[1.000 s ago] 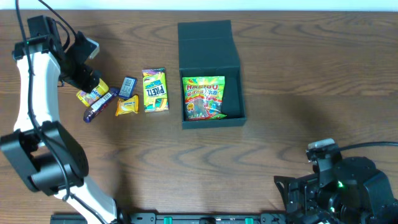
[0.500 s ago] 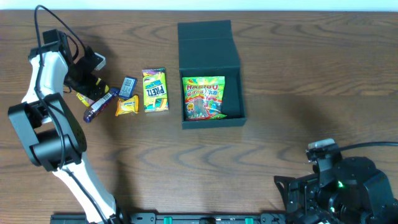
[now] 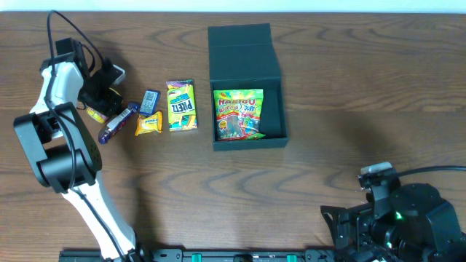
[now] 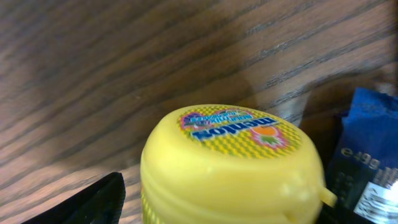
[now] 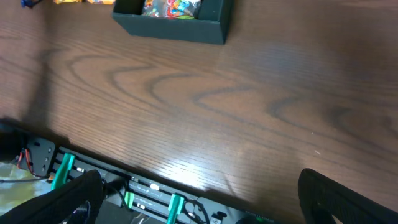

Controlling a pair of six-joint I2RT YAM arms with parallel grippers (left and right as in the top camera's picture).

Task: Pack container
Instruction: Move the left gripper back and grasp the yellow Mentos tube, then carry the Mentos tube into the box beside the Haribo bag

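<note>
Container (image 3: 244, 54) holds a Haribo bag (image 3: 238, 114). Left gripper (image 3: 102, 98) straddles a Mentos tub (image 4: 230, 168), unclenched. Right gripper (image 5: 202, 190) gapes, holding nothing.

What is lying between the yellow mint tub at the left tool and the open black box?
Four flat snacks lie on the table between the tub and the container: a purple bar, a blue packet, a small yellow packet and a tall yellow-green packet. Nothing covers the container's opening, which holds a gummy bag.

Left wrist view: yellow tub (image 4: 230, 168) cut off at bottom, blue packet (image 4: 367, 162) cropped at right — right wrist view: container (image 5: 174, 22) cropped at top.
</note>
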